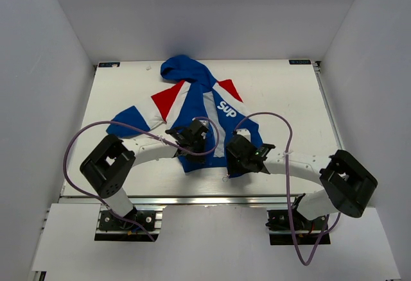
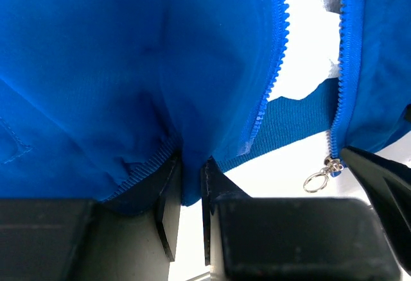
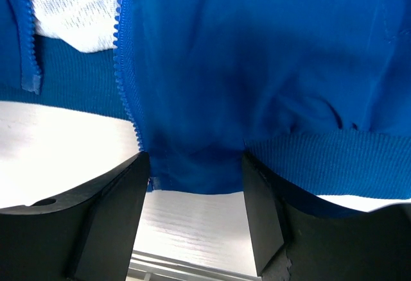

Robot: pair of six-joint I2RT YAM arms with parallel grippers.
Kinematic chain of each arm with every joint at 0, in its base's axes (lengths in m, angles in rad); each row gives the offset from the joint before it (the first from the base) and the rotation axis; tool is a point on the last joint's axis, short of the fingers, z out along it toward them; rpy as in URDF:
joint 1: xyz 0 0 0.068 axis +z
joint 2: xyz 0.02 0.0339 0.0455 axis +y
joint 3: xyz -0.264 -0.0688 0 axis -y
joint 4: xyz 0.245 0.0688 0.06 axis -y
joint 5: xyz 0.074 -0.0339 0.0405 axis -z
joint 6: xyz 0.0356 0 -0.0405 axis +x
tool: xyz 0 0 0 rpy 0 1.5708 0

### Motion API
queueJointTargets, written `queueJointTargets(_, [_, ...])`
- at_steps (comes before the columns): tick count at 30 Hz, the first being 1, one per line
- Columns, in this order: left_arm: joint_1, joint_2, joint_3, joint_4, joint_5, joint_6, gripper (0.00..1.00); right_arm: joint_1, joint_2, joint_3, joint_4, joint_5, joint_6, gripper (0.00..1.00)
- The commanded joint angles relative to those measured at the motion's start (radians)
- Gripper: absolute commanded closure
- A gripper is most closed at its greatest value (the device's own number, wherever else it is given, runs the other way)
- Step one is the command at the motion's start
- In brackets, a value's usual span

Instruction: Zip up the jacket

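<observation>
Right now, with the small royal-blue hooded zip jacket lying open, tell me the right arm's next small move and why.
Probably close the right gripper on the hem of the royal-blue hooded jacket: that gripper's jaws stand open astride the fabric, the left gripper pinches the other front panel, and the zipper teeth lie apart.

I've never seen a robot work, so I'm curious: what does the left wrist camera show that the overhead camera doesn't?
Only the left wrist: the open zipper teeth and the left gripper pinching the hem. Only overhead: the hood, red panels, Sup lettering, left arm. Both: the blue jacket, the silver zipper pull, the right gripper.
</observation>
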Motion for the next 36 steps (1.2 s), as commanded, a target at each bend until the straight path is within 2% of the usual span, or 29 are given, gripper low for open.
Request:
queueJointTargets(1, [0.0, -0.06, -0.008, 0.0, 0.002, -0.002, 0.73, 0.009, 0.033, 0.017, 0.008, 0.032, 0.031, 0.35])
queueJointTargets(14, [0.0, -0.055, 0.003, -0.015, -0.021, -0.013, 0.73, 0.038, 0.087, -0.011, -0.081, 0.021, 0.023, 0.33])
queueJointTargets(23, [0.002, -0.054, 0.03, -0.05, -0.059, -0.013, 0.73, 0.055, 0.197, -0.01, -0.201, 0.09, 0.135, 0.42])
queueJointTargets(26, [0.0, -0.052, 0.035, -0.053, -0.06, -0.014, 0.73, 0.055, 0.211, -0.005, -0.221, 0.101, 0.152, 0.49])
queueJointTargets(27, [0.002, -0.051, 0.034, -0.055, -0.062, -0.014, 0.73, 0.055, 0.208, -0.008, -0.225, 0.104, 0.158, 0.57])
queueJointTargets(29, [0.0, -0.05, 0.035, -0.058, -0.064, -0.016, 0.73, 0.053, 0.191, -0.013, -0.227, 0.119, 0.167, 0.68])
queueJointTargets(31, [0.002, -0.054, 0.035, -0.059, -0.065, -0.016, 0.73, 0.055, 0.176, -0.016, -0.226, 0.13, 0.169, 0.72])
queueJointTargets(32, [0.002, -0.055, 0.035, -0.059, -0.065, -0.016, 0.73, 0.055, 0.155, -0.016, -0.222, 0.13, 0.164, 0.81])
queueJointTargets(34, [0.0, -0.055, 0.037, -0.061, -0.065, -0.017, 0.73, 0.055, 0.129, -0.017, -0.198, 0.116, 0.142, 0.9])
queueJointTargets(36, [0.001, -0.061, 0.041, -0.061, -0.064, -0.016, 0.73, 0.055, 0.081, -0.02, -0.17, 0.095, 0.115, 0.95])
